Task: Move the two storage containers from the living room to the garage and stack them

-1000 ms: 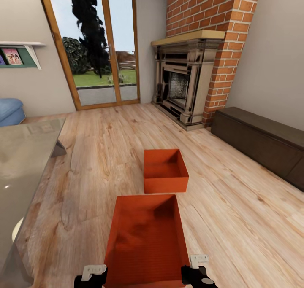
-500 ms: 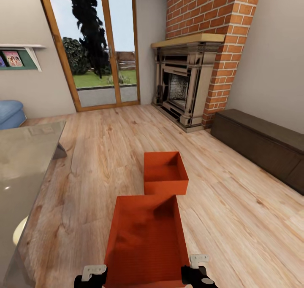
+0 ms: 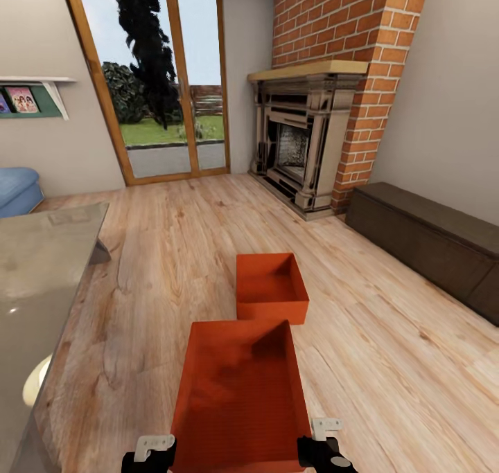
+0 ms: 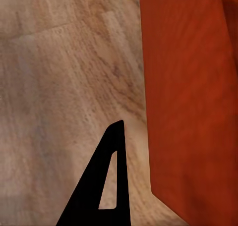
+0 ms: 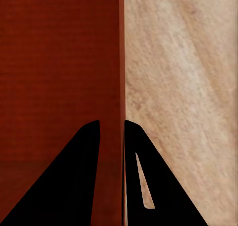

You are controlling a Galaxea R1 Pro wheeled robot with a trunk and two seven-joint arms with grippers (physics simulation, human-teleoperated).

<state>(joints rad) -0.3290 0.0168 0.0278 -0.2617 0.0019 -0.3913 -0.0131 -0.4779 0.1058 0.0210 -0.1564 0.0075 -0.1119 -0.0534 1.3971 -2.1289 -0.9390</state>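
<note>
At the far left a glass-topped table [image 3: 41, 265] fills the near side of the wood floor [image 3: 166, 251], its long edge running close beside the robot, with a blue sofa [image 3: 15, 189] past its far corner. The left gripper [image 3: 149, 452] sits at the near left corner of the held bin [image 3: 239, 390]; one dark finger [image 4: 106, 181] lies outside the orange wall with floor showing past it, and whether that gripper is clamped cannot be told. The held bin hangs above the floor in front of the robot, open side up. Just beyond its far edge the second bin [image 3: 270, 287] stands on the planks, in the open middle of the floor. The right gripper [image 3: 322, 449] pinches the held bin's right wall, one finger [image 5: 74, 176] inside and one outside. Wide bare planks stretch ahead to the glass doors [image 3: 163, 78]. To the right stand the brick fireplace [image 3: 312, 134] and a low dark bench [image 3: 430, 237] along the wall.
</note>
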